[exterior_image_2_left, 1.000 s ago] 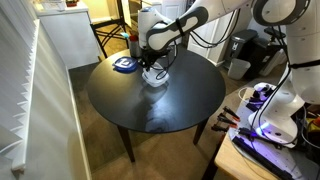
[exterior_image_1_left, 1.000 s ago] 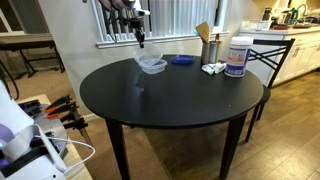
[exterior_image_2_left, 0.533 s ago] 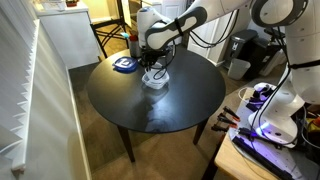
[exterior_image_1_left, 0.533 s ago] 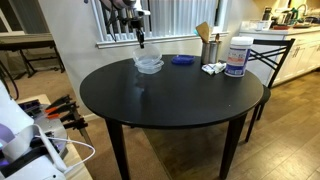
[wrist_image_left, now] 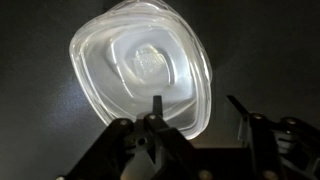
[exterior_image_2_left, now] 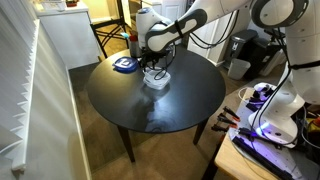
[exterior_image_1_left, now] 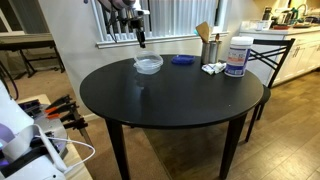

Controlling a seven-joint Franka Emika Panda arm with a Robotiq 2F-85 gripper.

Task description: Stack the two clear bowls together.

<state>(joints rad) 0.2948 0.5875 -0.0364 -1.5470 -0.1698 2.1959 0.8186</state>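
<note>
The two clear bowls (wrist_image_left: 143,68) sit nested one inside the other on the round black table (exterior_image_1_left: 170,100), with doubled rims showing in the wrist view. In both exterior views they form one clear stack (exterior_image_1_left: 149,64) (exterior_image_2_left: 154,79) near the table's far side. My gripper (wrist_image_left: 197,108) hangs just above them (exterior_image_1_left: 141,40) (exterior_image_2_left: 152,67), open. One finger (wrist_image_left: 158,106) stands over the near rim of the bowls, the other (wrist_image_left: 236,106) over bare table beside them. Nothing is between the fingers.
A small flat blue dish (exterior_image_1_left: 181,60) (exterior_image_2_left: 123,65) lies next to the bowls. Toward the table's edge stand a white tub with a blue label (exterior_image_1_left: 236,57), a metal cup with utensils (exterior_image_1_left: 210,48) and small white items (exterior_image_1_left: 212,68). A chair (exterior_image_1_left: 272,52) stands behind them.
The jaws have gone from shut on the upper bowl's rim to open. The bowl has settled into the one beneath it. The arm has barely moved.
</note>
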